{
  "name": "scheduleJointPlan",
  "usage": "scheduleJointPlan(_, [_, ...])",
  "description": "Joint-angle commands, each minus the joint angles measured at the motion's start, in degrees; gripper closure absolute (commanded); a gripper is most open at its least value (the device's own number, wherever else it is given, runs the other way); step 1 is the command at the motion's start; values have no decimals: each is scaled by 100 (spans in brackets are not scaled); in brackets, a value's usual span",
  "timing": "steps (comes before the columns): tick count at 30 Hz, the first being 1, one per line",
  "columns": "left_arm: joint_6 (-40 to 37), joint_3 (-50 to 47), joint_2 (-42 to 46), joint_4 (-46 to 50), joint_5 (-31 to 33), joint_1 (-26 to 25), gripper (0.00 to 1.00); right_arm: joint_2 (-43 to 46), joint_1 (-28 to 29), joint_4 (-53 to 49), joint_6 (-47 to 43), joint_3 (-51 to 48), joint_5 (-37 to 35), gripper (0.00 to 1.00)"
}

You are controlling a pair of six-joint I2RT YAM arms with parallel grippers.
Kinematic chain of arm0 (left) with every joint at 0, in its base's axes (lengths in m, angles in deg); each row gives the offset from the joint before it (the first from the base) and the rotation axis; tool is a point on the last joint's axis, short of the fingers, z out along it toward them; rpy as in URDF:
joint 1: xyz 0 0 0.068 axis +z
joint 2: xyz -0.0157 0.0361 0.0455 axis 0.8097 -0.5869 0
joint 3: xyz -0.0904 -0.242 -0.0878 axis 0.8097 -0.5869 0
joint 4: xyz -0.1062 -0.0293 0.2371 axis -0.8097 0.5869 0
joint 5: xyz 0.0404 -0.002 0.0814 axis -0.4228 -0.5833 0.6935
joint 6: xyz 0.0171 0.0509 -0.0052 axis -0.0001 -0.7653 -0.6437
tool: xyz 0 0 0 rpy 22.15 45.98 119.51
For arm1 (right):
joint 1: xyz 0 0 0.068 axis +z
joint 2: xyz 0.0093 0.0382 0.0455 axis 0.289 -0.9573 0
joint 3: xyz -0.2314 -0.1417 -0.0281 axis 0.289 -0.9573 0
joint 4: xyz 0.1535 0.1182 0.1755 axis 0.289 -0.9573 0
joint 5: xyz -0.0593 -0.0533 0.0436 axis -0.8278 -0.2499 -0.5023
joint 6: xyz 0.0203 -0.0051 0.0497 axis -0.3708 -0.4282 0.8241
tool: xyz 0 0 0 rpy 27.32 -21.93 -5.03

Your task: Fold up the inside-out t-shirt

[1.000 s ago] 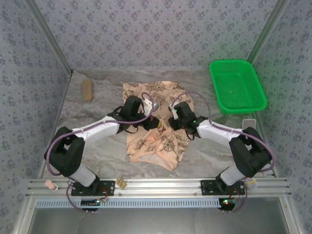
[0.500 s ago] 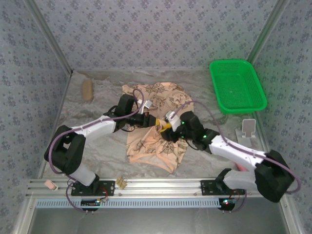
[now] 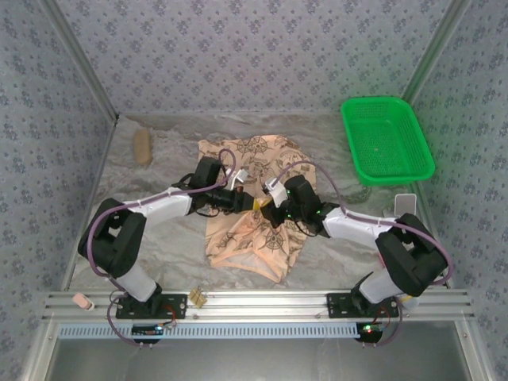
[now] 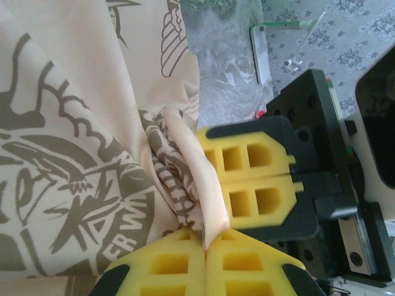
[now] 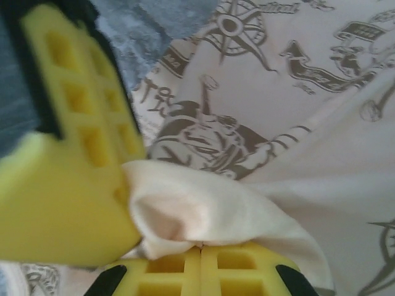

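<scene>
The inside-out t-shirt (image 3: 255, 236) lies crumpled mid-table, tan with dark compass prints. Both grippers meet over its middle. My left gripper (image 3: 243, 198) comes in from the left, and in the left wrist view its yellow pads (image 4: 205, 245) are shut on a pale ridge of the t-shirt (image 4: 74, 123). My right gripper (image 3: 263, 205) comes in from the right. In the right wrist view it (image 5: 201, 250) is shut on a cream fold of the t-shirt (image 5: 296, 123), right beside the left gripper's yellow finger (image 5: 68, 166). The right gripper's pads (image 4: 253, 179) sit just beyond the pinched ridge.
A green plastic basket (image 3: 387, 139) stands at the back right. A small tan brush-like block (image 3: 142, 146) lies at the back left. A white stand (image 3: 406, 205) is by the right wall. Patterned walls close in the table on three sides.
The right gripper has closed on a fold of the t-shirt beside the left gripper, and the right arm's elbow has drawn back in. The left gripper kept its grip.
</scene>
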Motion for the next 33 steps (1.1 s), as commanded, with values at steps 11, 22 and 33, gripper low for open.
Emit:
scheduleJointPlan(11, [-1389,764,-792,1115,1337,433,75,388,-776,-1754,-994,651,3104,100])
scheduleJointPlan(22, [-2245,479,156,1547,2632,-29,66,-842,-1371,-2164,121,1837,4040,100])
scheduleJointPlan(33, [-2819,-1488,2758,55,3248,-799,47,-1085,-1622,-2592,97,1943,3926,100])
